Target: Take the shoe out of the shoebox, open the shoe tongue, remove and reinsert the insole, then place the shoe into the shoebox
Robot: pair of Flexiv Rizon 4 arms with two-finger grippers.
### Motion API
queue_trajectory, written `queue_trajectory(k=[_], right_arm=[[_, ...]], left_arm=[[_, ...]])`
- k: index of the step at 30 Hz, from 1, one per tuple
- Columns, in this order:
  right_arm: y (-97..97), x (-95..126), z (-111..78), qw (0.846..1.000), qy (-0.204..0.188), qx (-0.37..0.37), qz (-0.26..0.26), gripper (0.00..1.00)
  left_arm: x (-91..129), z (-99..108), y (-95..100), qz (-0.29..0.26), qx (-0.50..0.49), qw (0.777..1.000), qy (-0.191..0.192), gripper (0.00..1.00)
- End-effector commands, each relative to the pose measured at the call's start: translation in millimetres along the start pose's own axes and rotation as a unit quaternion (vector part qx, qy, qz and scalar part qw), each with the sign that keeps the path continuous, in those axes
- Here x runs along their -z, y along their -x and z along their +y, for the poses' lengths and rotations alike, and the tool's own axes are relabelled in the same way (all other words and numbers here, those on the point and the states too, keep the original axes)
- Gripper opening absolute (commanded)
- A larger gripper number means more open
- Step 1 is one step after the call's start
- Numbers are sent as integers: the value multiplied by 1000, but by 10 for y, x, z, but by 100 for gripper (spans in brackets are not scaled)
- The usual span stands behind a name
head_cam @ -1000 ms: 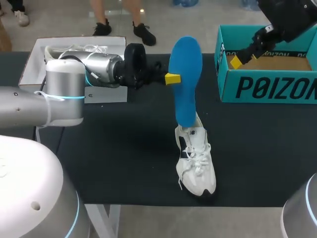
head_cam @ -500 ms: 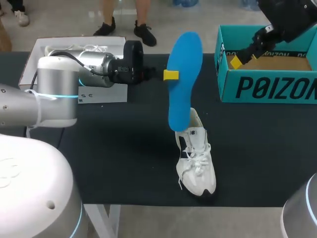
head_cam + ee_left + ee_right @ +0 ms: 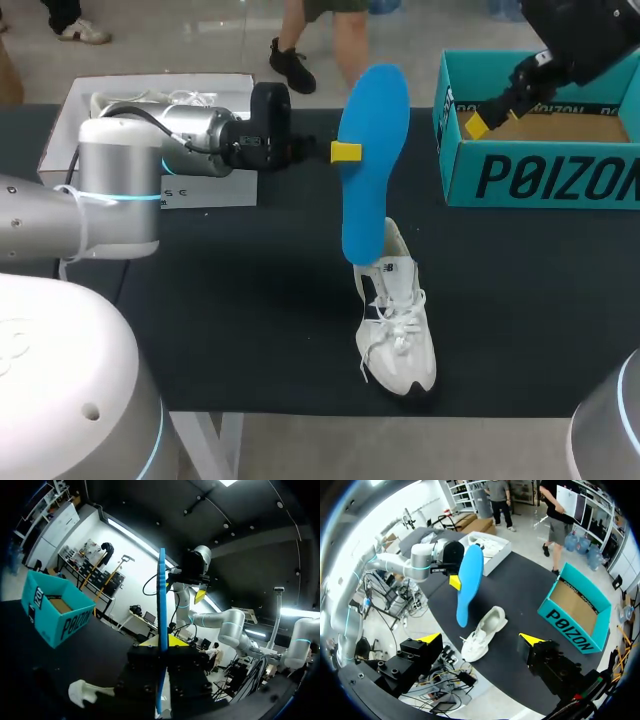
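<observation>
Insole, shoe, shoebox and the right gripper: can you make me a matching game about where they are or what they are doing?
Things:
1. insole
2. shoe
3. shoebox
4. right gripper

Clues:
A. lies on the black table
B. open, holding nothing
C. blue, held upright by the left gripper
D. teal, with nothing inside

Pairs: 1-C, 2-A, 3-D, 4-B
</observation>
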State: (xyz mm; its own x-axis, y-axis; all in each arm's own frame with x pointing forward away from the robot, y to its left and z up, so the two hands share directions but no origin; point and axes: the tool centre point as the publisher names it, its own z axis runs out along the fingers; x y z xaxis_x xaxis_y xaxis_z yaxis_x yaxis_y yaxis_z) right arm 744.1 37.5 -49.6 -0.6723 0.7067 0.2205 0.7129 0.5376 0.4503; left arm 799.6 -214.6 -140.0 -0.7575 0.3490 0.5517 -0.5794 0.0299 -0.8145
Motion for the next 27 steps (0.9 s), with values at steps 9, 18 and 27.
queue_trajectory(k=[9,18,27], right_arm=[[3,-7,20,1000,-2,-1,0,100],[3,-7,20,1000,-2,-1,0,100],[3,-7,20,1000,-2,-1,0,100]], left_arm=[[-35,-33,183,-82,121,989,16,0],[94,44,337,-90,182,979,-30,0],[114,100,608,-104,284,953,-32,0]])
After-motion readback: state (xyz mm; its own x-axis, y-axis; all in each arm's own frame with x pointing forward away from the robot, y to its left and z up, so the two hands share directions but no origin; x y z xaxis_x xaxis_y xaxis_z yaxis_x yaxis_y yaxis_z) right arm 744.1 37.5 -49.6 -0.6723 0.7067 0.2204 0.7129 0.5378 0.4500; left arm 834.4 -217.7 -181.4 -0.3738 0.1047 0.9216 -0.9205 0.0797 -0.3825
